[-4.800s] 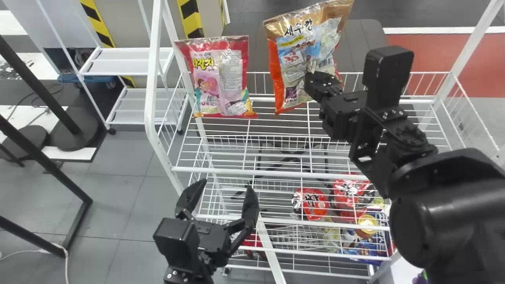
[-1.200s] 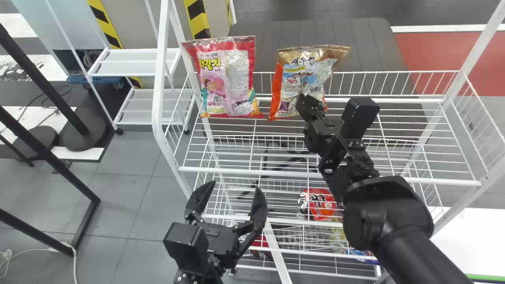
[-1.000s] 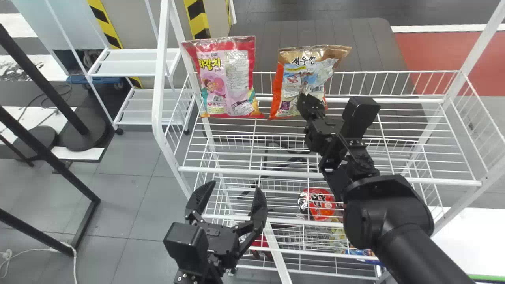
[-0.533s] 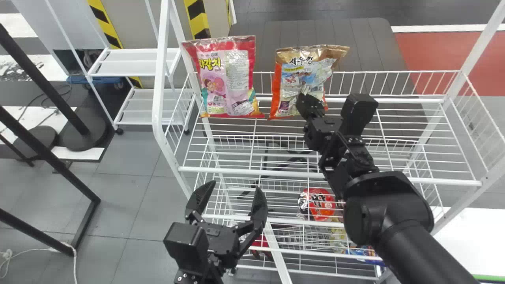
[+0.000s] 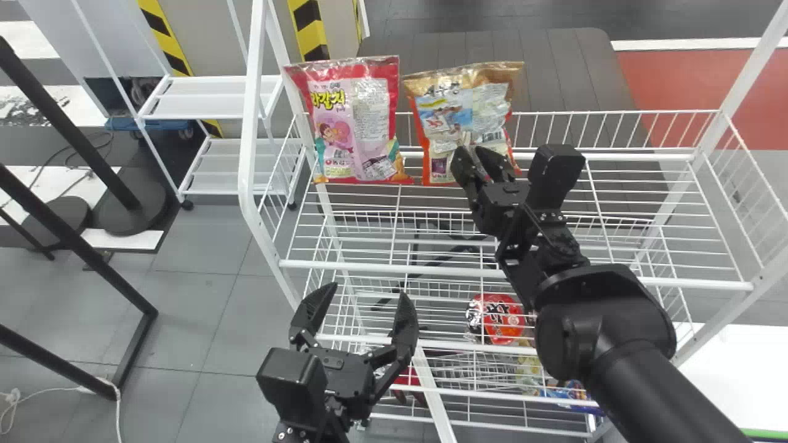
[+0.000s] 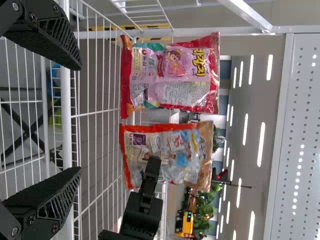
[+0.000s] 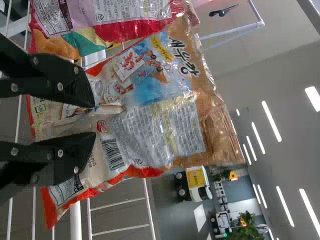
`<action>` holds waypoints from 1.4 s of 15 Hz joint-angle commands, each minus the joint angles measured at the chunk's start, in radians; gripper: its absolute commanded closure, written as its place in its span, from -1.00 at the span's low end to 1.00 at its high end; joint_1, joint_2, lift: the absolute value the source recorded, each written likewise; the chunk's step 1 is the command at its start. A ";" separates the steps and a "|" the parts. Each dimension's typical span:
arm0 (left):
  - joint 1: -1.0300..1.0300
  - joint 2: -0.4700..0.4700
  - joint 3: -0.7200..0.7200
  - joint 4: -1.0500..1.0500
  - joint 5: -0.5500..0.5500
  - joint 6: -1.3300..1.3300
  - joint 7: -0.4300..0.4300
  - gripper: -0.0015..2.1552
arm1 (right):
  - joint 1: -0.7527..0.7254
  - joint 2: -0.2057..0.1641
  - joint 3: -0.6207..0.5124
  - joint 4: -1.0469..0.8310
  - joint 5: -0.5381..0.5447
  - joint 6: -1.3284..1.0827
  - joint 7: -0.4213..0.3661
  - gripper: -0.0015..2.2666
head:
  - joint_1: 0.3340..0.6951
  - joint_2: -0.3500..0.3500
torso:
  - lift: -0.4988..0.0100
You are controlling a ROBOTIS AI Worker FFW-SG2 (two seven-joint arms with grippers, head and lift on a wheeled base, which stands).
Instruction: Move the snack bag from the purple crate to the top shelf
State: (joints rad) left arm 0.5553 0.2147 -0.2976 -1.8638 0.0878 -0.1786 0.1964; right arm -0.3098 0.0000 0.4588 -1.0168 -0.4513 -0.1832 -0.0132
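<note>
Orange-and-gold snack bag (image 5: pixel 446 117) stands at back of top shelf (image 5: pixel 381 268), upper centre of frame. Right gripper (image 5: pixel 472 151), nearer, has fingers apart; bag lies just ahead, long axis upright, so straight backing-off suits. Left gripper (image 5: pixel 368 290) idles lower centre, fingers spread.

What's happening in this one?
The robot's right hand is at an orange-and-brown plastic snack bag, fingers parted, so the bag seems released. It stands on the white wire top shelf, beside a red-and-pink plastic snack bag. The open left hand is in front of the rack, holding nothing.
</note>
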 commanded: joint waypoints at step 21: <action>0.049 0.008 0.020 -0.075 -0.016 0.015 0.005 -0.90 | 0.348 -0.012 -0.002 -0.717 0.210 0.391 -0.064 -0.87 | 1.00 0.57 | 0.96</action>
State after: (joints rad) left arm 0.5881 0.2207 -0.2848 -1.9151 0.0771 -0.1646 0.2009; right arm -0.0149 -0.0016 0.4586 -1.6520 -0.2742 0.1787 -0.0763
